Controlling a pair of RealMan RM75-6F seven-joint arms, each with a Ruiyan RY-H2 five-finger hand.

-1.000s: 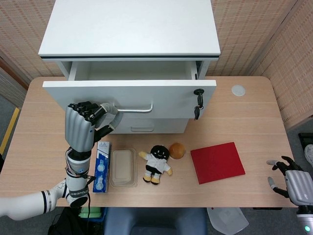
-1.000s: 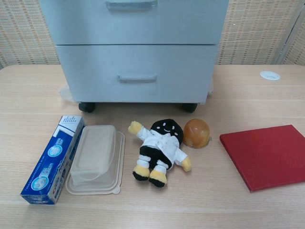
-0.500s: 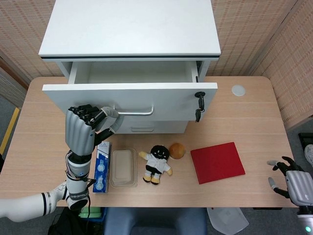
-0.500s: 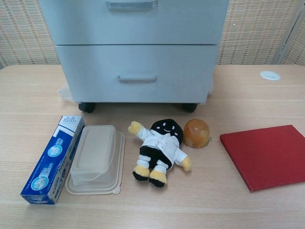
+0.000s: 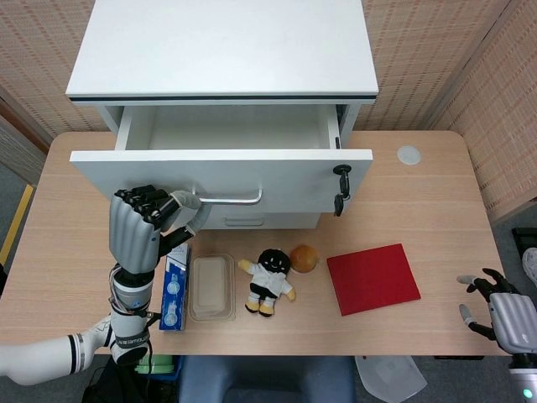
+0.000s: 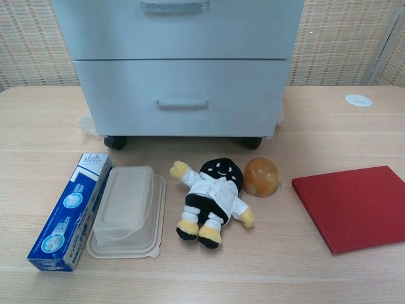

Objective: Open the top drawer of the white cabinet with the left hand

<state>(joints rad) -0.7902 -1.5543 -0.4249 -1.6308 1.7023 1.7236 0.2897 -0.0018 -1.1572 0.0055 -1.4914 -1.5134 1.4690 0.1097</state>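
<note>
Head view: one left hand (image 5: 144,225) (fingers curled) grips one handle (image 5: 228,200).

i can read no words or numbers anywhere. the blue and white box (image 6: 69,212) on the table by my left side carries print along its face and round pictures, but the lettering is too small and blurred in both views to make out.

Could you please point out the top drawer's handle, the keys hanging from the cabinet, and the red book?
drawer handle (image 5: 231,200), head view, middle of the metal bar.
keys (image 5: 340,189), head view, on the hanging bunch.
red book (image 6: 357,204), chest view, centre of its cover.
</note>
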